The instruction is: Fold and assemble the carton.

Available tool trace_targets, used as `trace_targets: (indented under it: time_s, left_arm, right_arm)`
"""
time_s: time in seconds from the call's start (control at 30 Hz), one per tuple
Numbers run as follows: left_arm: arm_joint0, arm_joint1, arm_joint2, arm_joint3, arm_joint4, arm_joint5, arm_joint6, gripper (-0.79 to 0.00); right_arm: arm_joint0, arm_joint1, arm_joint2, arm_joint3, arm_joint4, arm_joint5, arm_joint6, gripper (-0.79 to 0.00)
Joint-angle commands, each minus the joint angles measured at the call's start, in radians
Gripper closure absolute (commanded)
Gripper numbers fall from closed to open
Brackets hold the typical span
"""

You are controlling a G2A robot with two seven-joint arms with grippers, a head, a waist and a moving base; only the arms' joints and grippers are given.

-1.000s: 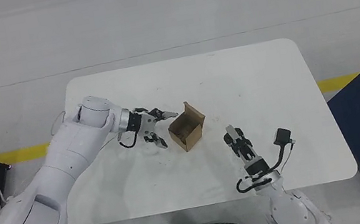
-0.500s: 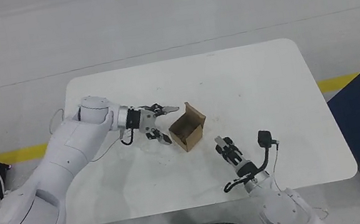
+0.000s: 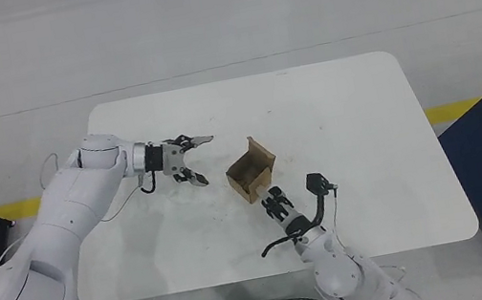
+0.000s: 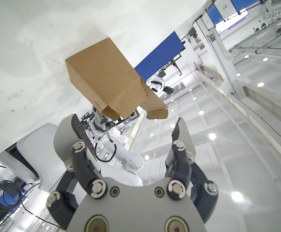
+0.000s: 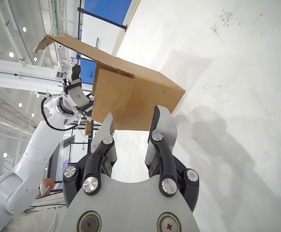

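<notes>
brown box (image 3: 251, 169) sits mid tabletop (image 3: 360, 110). left claw (image 3: 200, 160) is spread wide beside it. right claw (image 3: 276, 204), near the box, is released too, holding nothing.

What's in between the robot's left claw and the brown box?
Nothing, just bare white table. The top view shows that empty gap between the left gripper and the carton.

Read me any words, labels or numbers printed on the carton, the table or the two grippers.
Carton: none; plain brown cardboard on the faces that show.
Table: none, only scuff marks.
Left gripper, right gripper: none visible.
</notes>
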Motion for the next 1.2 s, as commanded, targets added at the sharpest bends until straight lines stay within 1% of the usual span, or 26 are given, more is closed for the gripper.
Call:
trace_targets:
  time_s: [0.0,0.17,0.27,0.3,0.33,0.37,0.47,0.5,0.57,0.77,0.87,0.9,0.93,1.03,1.17]
  left_arm:
    - [0.01,0.003,-0.009,-0.008,0.002,-0.003,0.009,-0.785]
    - [0.032,0.01,-0.032,-0.022,0.008,-0.007,0.021,-0.785]
    - [0.044,0.014,-0.04,-0.027,0.025,-0.01,0.029,-0.785]
    - [0.046,0.015,-0.041,-0.028,0.034,-0.01,0.035,-0.785]
    - [0.048,0.015,-0.042,-0.029,0.042,-0.01,0.04,-0.785]
    - [0.049,0.015,-0.041,-0.03,0.053,-0.009,0.044,-0.785]
    - [0.046,0.009,-0.028,-0.041,0.099,-0.007,0.06,-0.785]
    - [0.042,0.006,-0.021,-0.045,0.116,-0.006,0.064,-0.785]
    - [0.036,-0.002,-0.011,-0.047,0.137,-0.006,0.067,-0.785]
    - [0.025,-0.024,-0.001,-0.024,0.153,-0.017,0.054,-0.785]
    - [0.022,-0.028,-0.009,0.006,0.154,-0.032,0.046,-0.785]
    - [0.022,-0.028,-0.016,0.017,0.148,-0.039,0.044,-0.785]
    - [0.021,-0.027,-0.022,0.027,0.148,-0.045,0.044,-0.785]
    - [0.019,-0.021,-0.043,0.05,0.146,-0.062,0.036,-0.785]
    - [0.019,-0.006,-0.079,0.063,0.139,-0.082,0.012,-0.785]
  right_arm:
    - [0.023,-0.006,-0.019,0.013,-0.005,0.03,-0.013,-0.363]
    - [0.061,-0.017,-0.054,0.022,-0.02,0.098,-0.038,-0.369]
    - [0.07,-0.023,-0.066,0.005,-0.013,0.118,-0.059,-0.376]
    - [0.069,-0.025,-0.07,-0.005,-0.004,0.121,-0.067,-0.425]
    - [0.067,-0.027,-0.072,-0.019,0.009,0.123,-0.076,-0.493]
    - [0.064,-0.029,-0.074,-0.027,0.017,0.127,-0.085,-0.505]
    - [0.066,-0.033,-0.086,-0.034,0.019,0.145,-0.101,-0.502]
    - [0.072,-0.036,-0.091,-0.027,0.019,0.157,-0.106,-0.489]
    - [0.098,-0.043,-0.103,0.006,-0.003,0.191,-0.141,-0.437]
    - [0.181,-0.073,-0.156,0.097,0.012,0.275,-0.194,-0.357]
    - [0.201,-0.082,-0.173,0.109,0.004,0.305,-0.215,-0.206]
    - [0.204,-0.084,-0.175,0.108,0.0,0.312,-0.218,-0.062]
    - [0.205,-0.086,-0.176,0.104,-0.007,0.32,-0.224,0.0]
    - [0.201,-0.086,-0.178,0.082,-0.039,0.337,-0.229,0.0]
    - [0.187,-0.081,-0.179,0.044,-0.111,0.36,-0.216,0.0]
